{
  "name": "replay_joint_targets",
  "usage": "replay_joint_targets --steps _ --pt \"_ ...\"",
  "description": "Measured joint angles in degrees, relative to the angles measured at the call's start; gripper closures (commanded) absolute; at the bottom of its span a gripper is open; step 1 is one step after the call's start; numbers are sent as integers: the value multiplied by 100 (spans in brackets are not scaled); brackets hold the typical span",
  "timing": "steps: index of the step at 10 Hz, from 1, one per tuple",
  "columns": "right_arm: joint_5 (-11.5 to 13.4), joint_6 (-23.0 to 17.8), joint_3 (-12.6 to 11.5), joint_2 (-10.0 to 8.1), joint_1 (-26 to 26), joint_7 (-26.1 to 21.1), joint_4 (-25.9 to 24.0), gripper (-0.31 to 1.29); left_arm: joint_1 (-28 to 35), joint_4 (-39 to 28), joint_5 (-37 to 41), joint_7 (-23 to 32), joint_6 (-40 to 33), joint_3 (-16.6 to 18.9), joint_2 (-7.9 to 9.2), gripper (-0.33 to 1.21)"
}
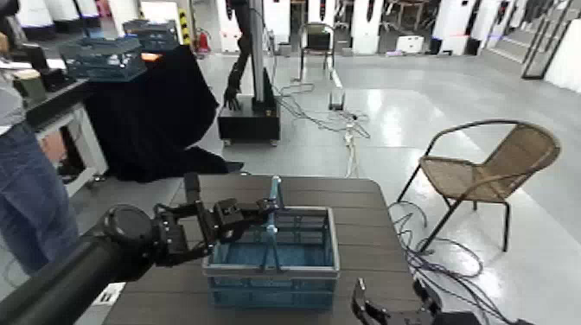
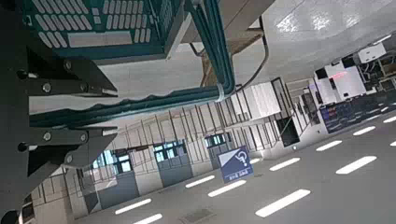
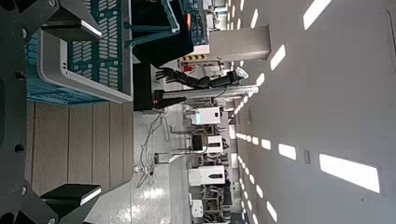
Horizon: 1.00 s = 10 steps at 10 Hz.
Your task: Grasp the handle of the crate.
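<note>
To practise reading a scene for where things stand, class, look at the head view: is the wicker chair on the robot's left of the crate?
No, the wicker chair stands on the crate's right.

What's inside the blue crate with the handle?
Nothing shows in the crate but its blue floor. The left gripper, open around the handle, and its arm cover part of the far left; the front wall hides the nearest floor.
</note>
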Motion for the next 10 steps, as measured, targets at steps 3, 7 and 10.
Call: replay_joint_targets --steps 3,7,10 --pt "-29 -9 -23 -11 5 3 9 15 29 -3 -1 -81 17 -4 -10 119" --pt "-38 -9 -68 -4 54 -7 -17 15 401 -429 -3 211 181 363 29 119" --pt "-33 -23 -104 16 84 -29 -27 15 984 -1418 41 845 444 925 128 119"
